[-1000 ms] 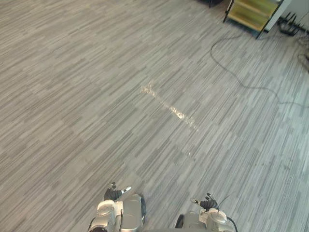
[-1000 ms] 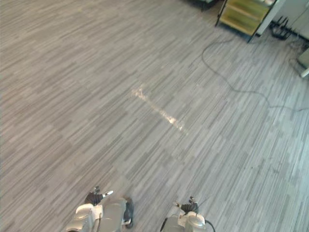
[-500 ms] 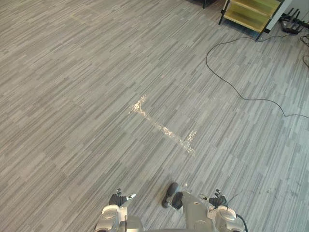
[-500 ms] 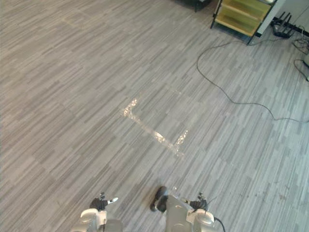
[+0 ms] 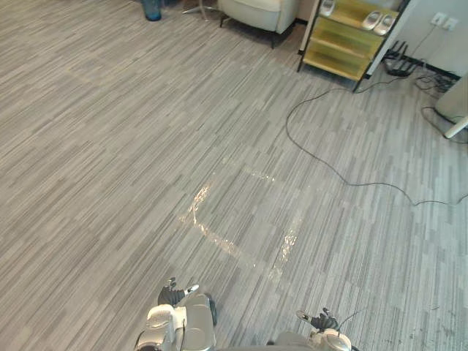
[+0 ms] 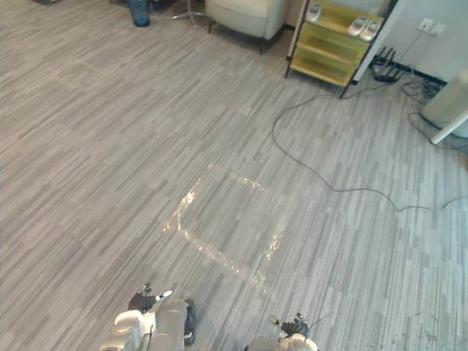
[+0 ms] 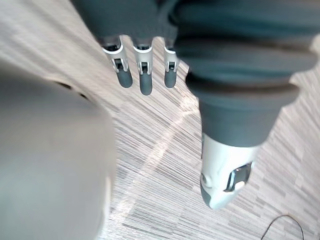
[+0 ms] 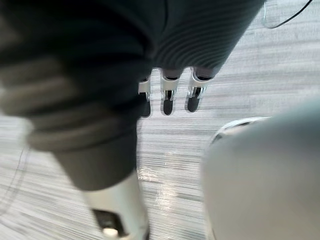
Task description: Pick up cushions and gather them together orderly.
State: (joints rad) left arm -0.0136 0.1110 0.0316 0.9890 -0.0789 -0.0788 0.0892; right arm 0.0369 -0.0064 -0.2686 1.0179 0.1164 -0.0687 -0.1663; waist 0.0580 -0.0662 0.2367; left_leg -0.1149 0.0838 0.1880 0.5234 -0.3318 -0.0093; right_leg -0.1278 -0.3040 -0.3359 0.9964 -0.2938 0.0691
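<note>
Whereabouts of the cushions: cannot tell (perhaps over by the armchair (image 5: 259, 9), purely a guess). Nothing clasped in the left hand (image 7: 145, 80), fingers straight and slightly apart. Same for the right hand (image 8: 168, 100), fingers hanging loose and empty. Below both, grey striped floor (image 5: 88, 146) with a glossy tape outline (image 5: 216, 238), possibly the gathering spot. Farther off, a yellow shelf (image 5: 340, 47). Nothing picked up, nothing gathered. Whole task left, beginning with locating a cushion.

One pale cushioned seat (image 5: 259, 9) stood far ahead on dark legs, just beside a yellow shelf (image 5: 342, 44). Whether its cushion lay loose was too small to tell.
</note>
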